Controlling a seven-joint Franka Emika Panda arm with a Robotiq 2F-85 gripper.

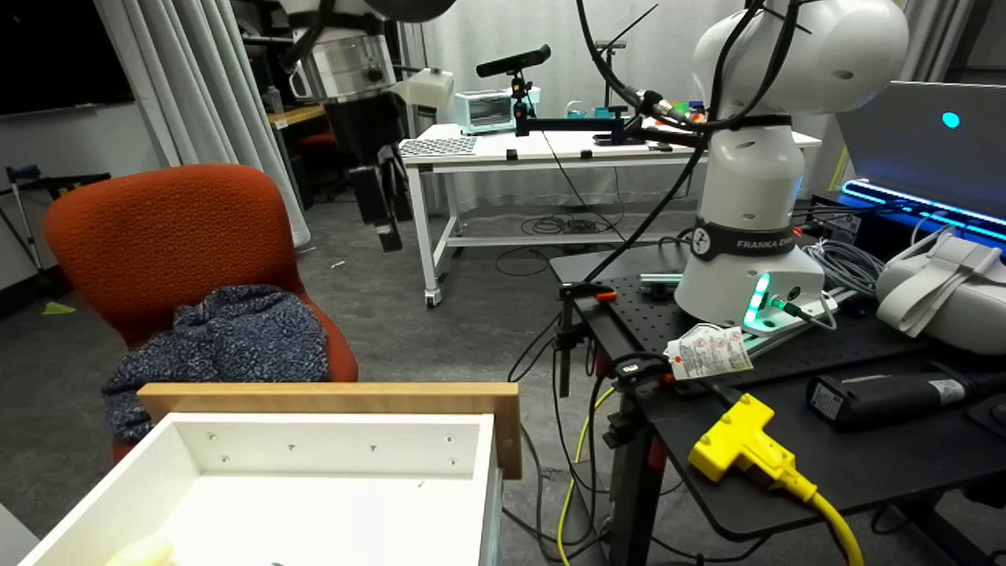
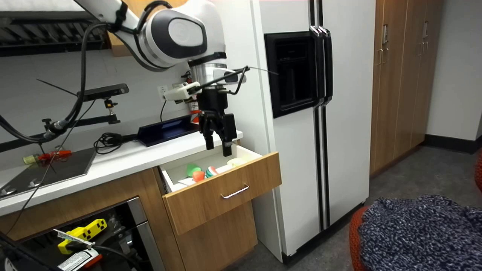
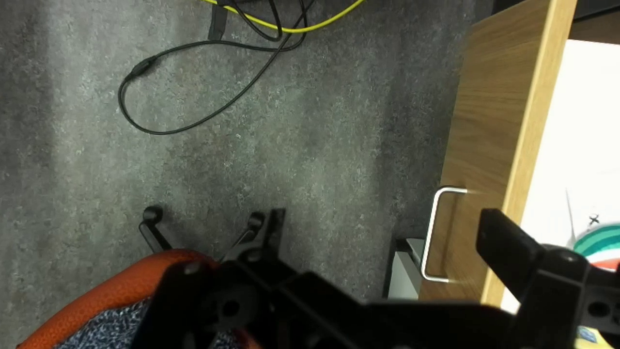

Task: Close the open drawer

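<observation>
The drawer [image 2: 216,188] is pulled out under the white counter [image 2: 135,157], and the gripper [image 2: 218,148], its fingers [image 3: 508,249] spread and empty, is best moved outside the front panel [image 3: 487,140] before being lowered, so that can be pushed squarely near the handle [image 3: 429,232].

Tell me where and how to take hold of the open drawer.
Best, I'd judge, by the middle of its silvery handle, coming from in front, with the open tool straddling it above and below. The handle runs lengthwise along the drawer's wooden front, bent outward with a gap behind it.
</observation>
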